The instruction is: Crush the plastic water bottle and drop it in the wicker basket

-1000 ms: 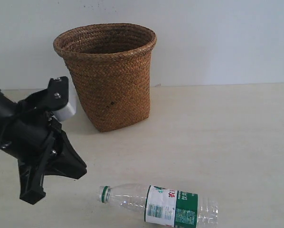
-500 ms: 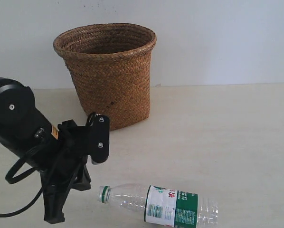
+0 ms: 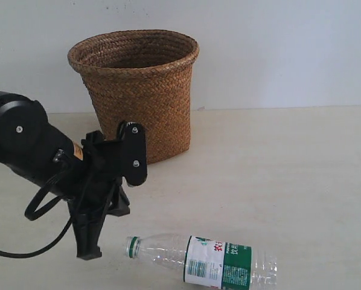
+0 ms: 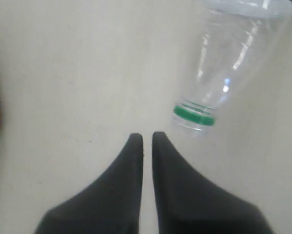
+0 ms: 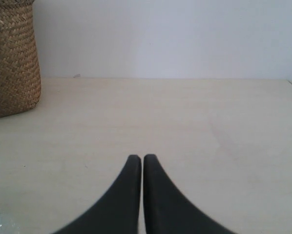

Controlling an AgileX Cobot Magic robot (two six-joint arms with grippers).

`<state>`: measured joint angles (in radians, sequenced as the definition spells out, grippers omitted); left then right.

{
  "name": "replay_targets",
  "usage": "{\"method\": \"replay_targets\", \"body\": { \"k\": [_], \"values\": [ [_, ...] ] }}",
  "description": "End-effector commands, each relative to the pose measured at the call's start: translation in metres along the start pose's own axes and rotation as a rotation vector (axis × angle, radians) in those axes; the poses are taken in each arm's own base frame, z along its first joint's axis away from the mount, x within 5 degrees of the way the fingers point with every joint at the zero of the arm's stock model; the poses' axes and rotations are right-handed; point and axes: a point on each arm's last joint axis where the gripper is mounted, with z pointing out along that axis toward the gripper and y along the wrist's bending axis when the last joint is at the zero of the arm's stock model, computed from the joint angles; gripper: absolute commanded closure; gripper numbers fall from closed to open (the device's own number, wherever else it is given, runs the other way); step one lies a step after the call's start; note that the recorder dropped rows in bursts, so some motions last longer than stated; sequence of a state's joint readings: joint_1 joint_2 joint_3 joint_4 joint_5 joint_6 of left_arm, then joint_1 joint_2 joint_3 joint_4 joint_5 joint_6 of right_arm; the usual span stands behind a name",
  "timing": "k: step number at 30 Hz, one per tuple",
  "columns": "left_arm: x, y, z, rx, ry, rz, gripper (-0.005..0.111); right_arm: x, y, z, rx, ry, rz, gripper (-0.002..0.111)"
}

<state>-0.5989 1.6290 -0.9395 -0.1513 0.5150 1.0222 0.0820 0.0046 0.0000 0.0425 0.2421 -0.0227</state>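
Exterior: plastic water bottle (image 3: 204, 260) lies on its side on the worktop (image 3: 289, 163), uncrushed, apart from the upright wicker basket (image 3: 138, 96). Left end effector (image 3: 89, 249) points down just beside the cap end.
Left wrist: jaws closed, empty, tips near the bottle neck, not touching.
Right wrist: right end effector (image 5: 142, 160) closed, empty, above the worktop.

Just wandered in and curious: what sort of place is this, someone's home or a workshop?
Probably a robot test bench: a black robot arm over a pale table, a blank white wall behind, plus a wicker basket and plastic water bottle set out.
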Motion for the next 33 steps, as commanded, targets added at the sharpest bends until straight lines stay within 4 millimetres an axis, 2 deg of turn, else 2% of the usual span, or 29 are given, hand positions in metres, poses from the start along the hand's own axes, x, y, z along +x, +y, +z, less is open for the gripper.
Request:
{"method": "replay_targets", "body": {
  "k": [1, 8, 15, 18, 21, 27, 30, 33],
  "values": [
    [0.0, -0.005, -0.001, 0.071, 0.034, -0.012, 0.103, -0.001, 0.0, 0.0, 0.002, -0.015, -0.001, 0.108],
    [0.004, -0.01, -0.002, 0.124, 0.077, 0.003, 0.103, -0.001, 0.0, 0.0, 0.002, -0.015, -0.001, 0.108],
    [0.012, -0.012, -0.004, 0.167, 0.15, 0.213, 0.103, -0.001, 0.0, 0.0, 0.002, -0.015, -0.001, 0.108],
    [0.01, -0.009, -0.003, 0.136, 0.133, 0.234, 0.102, -0.001, 0.0, 0.0, 0.002, -0.015, -0.001, 0.108],
    [0.005, -0.011, 0.0, 0.136, 0.097, 0.197, 0.092, -0.001, 0.0, 0.0, 0.002, -0.015, -0.001, 0.108],
    [-0.021, -0.021, 0.014, 0.133, 0.011, 0.183, 0.052, -0.002, 0.0, 0.0, 0.002, -0.021, -0.001, 0.108],
    [-0.025, -0.025, 0.028, 0.135, 0.022, 0.209, 0.049, -0.003, 0.0, 0.0, 0.003, -0.038, -0.001, 0.108],
    [-0.018, -0.025, 0.04, 0.144, 0.085, 0.248, 0.05, -0.003, 0.0, 0.0, 0.003, -0.04, -0.001, 0.108]
  ]
}}
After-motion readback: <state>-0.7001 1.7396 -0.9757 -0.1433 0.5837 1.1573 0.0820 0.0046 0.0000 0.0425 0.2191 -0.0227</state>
